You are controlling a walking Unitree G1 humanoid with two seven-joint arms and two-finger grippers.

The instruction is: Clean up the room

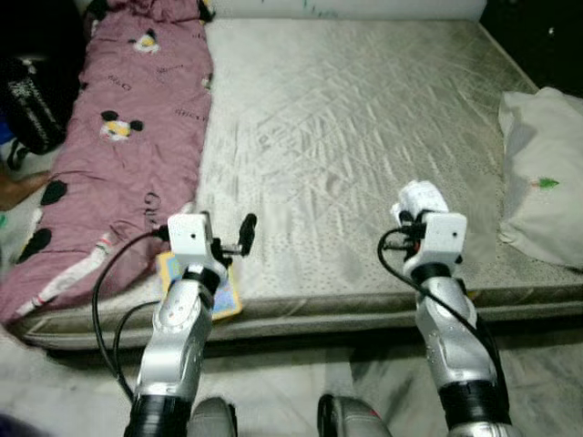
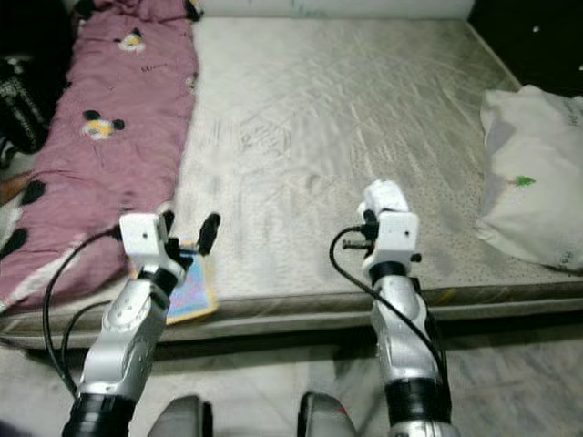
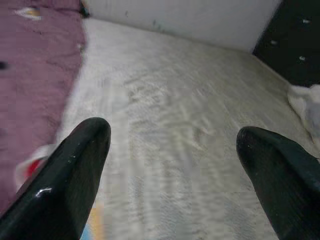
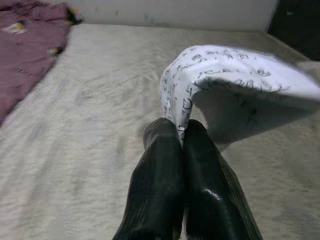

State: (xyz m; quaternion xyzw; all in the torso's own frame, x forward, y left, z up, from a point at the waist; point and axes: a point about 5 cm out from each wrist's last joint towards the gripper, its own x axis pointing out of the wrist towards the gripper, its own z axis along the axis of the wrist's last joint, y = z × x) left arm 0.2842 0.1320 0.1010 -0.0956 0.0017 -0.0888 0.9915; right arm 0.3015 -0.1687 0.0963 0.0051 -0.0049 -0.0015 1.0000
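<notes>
While left tool (image 3: 172,165) gapes wide | right tool (image 4: 181,131) pinches printed white paper (image 4: 235,75)

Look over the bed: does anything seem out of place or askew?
Yes. A colourful booklet lies at the mattress's near edge, partly overhanging beside the open left pincer. The pink blanket is bunched along one side. A white pillow lies askew at the far side. The right pincer pinches a printed white sheet, folded over.

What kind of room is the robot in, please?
Most likely a bedroom: a bare mattress lies before the robot, with a pink cartoon-print blanket along its left side and a white pillow at its right edge.
</notes>
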